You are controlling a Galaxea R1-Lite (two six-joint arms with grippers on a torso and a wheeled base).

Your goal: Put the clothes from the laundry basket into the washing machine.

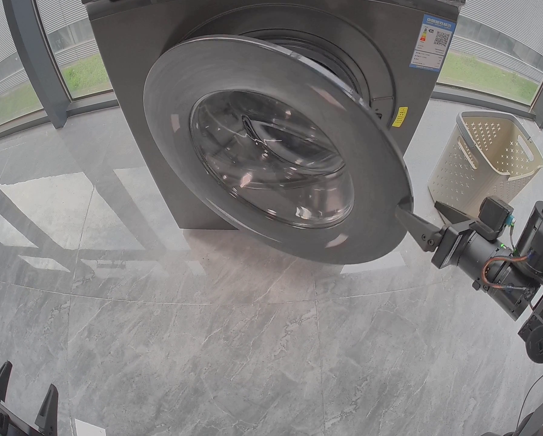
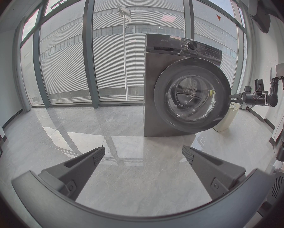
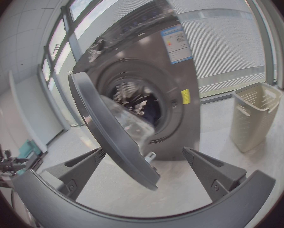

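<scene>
The grey washing machine stands on the floor with its round glass door swung partly open. Dark clothes lie inside the drum. My right gripper is open at the door's free edge, and in the right wrist view the door rim sits between its fingers. The cream laundry basket stands to the right of the machine, and the part of its inside that I see is bare. My left gripper is open low at the front left, far from the machine, holding nothing.
Grey tiled floor spreads wide in front of the machine. Tall windows with dark frames run behind it. The basket stands close behind my right arm.
</scene>
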